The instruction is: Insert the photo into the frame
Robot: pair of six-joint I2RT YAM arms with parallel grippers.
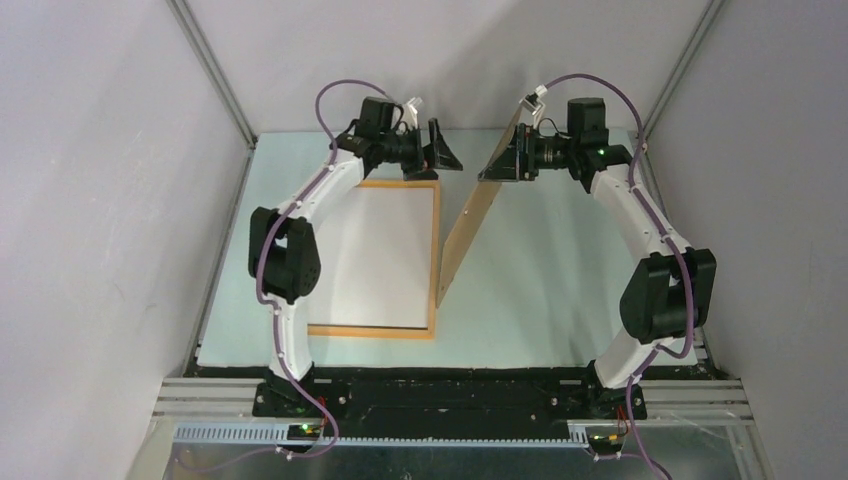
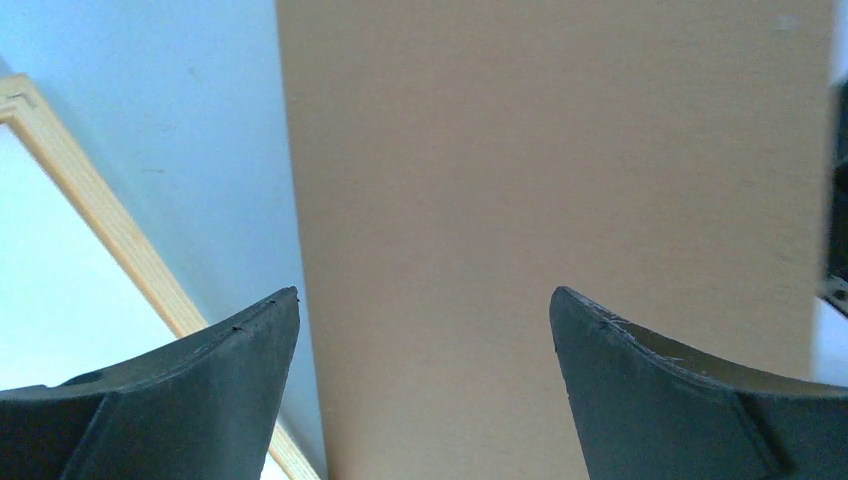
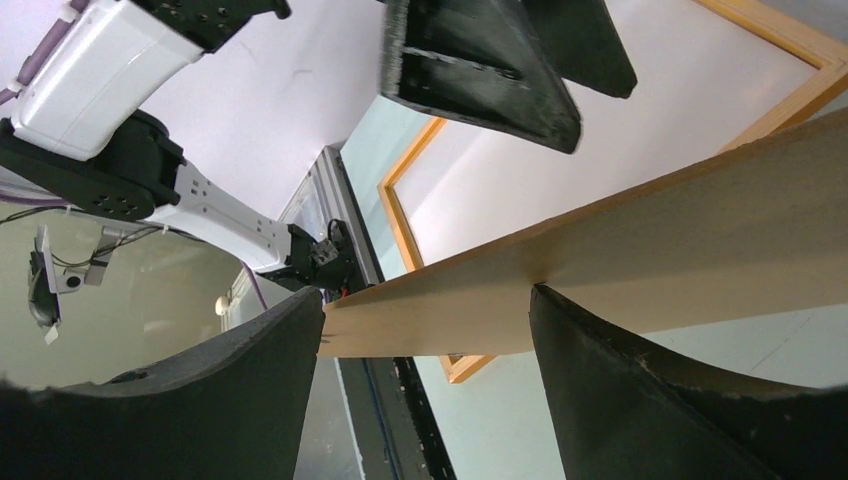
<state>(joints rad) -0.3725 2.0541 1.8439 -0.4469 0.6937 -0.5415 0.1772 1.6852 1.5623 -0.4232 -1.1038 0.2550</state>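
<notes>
Far left: the frame lies flat on the table, its orange-tan rails showing on the near, right and far sides. My left arm covers the left rail.

Inside it is the photo, white back up and sitting within the rails. I judge it already seated face down, though from above I can't confirm that all four edges are tucked in.

Handling, photo: thin, light and floppy. The glossy face would scuff or take marks, so touch only the white back or the border. It lies flat, so a pinch needs a lifted corner. Nudging with a fingertip looks safer than gripping.

Handling, frame: light wood that is stiff along the rails. With a pane under the print, press gently and only near the rails.

My left gripper is at the frame's far right corner, fingers spread fully and holding nothing. It faces the broad brown face of the backing board.

The board stands tilted, its lower long edge near the frame's right rail and its top leaning right. It looks stiff, light and smooth. Best held at an edge, not the face.

Right: my right gripper is at the board's far end with its jaws well apart. The board lies across the fingertips — propped rather than pinched, as far as I can tell.
</notes>
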